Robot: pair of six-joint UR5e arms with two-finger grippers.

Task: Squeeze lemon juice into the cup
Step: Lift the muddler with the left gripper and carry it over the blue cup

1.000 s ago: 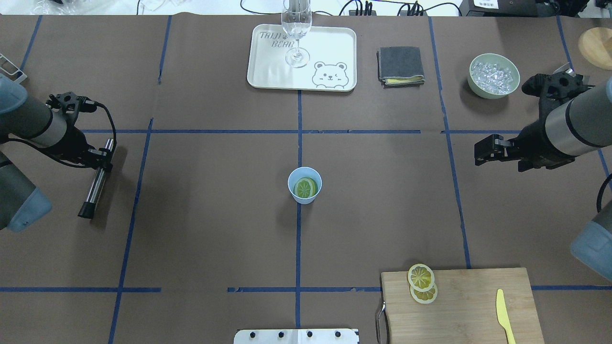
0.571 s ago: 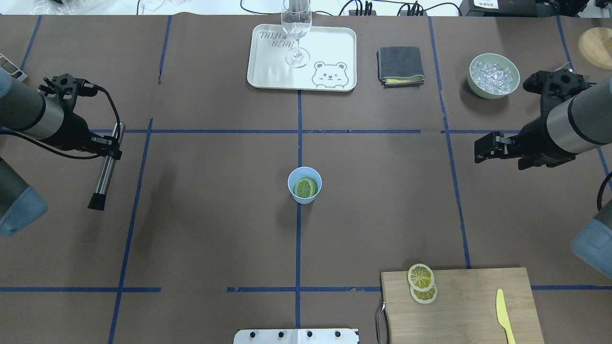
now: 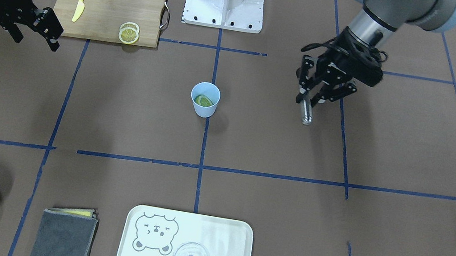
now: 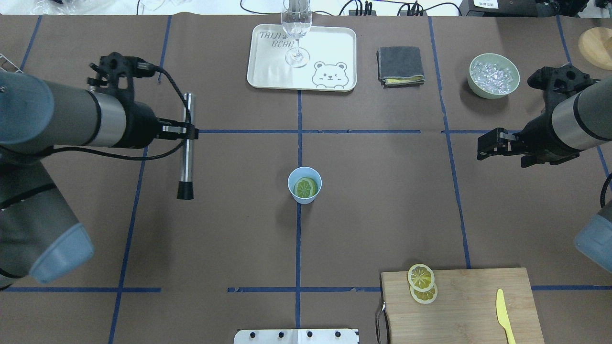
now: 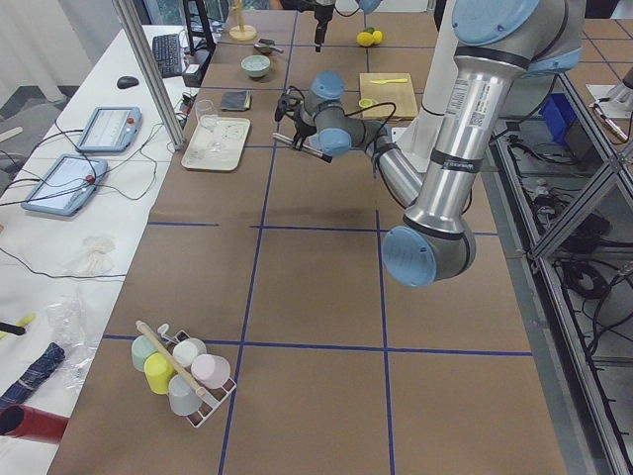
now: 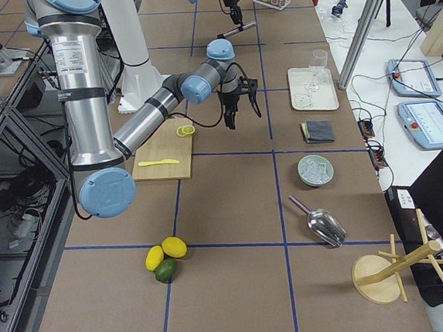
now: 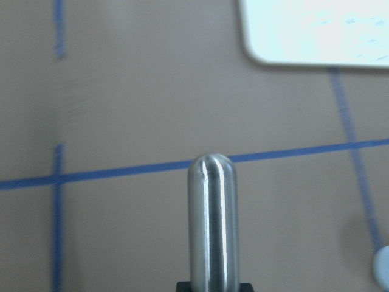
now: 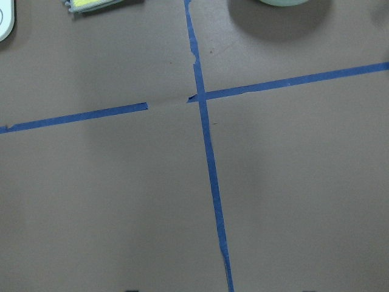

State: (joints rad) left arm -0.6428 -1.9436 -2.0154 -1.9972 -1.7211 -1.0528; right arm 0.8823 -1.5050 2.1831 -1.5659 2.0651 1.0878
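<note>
- Lemon slice point(image 4: 305, 188) lies inside the cup point(image 4: 304, 199), tilted against its wall, with the flesh facing up.
- The light-blue cup stands upright at the middle of the table point(image 4: 382, 215), on a blue tape line.
- Seen from overhead, the left end effector point(image 4: 189, 131) is at about 10 o'clock from the cup and well apart from it. It is clamped across a steel rod point(image 4: 186, 153).
- The rod runs from 12 to 6 o'clock with its black cap at the 6 o'clock end, and it is held clear of the table.
- The right end effector point(image 4: 487, 143) is between 2 and 3 o'clock from the cup, far out. Its fingers are spread and hold nothing.
- Two more slices point(image 4: 421, 283) overlap on the corner of a wooden cutting board point(image 4: 468, 306) at 4 o'clock, with a yellow knife point(image 4: 504, 315) lying further along the board.
- A tray point(image 4: 334, 52) carrying a stemmed glass point(image 4: 297, 28) sits at 12 o'clock.
- A green bowl of ice point(image 4: 494, 75) sits at 2 o'clock.
</note>
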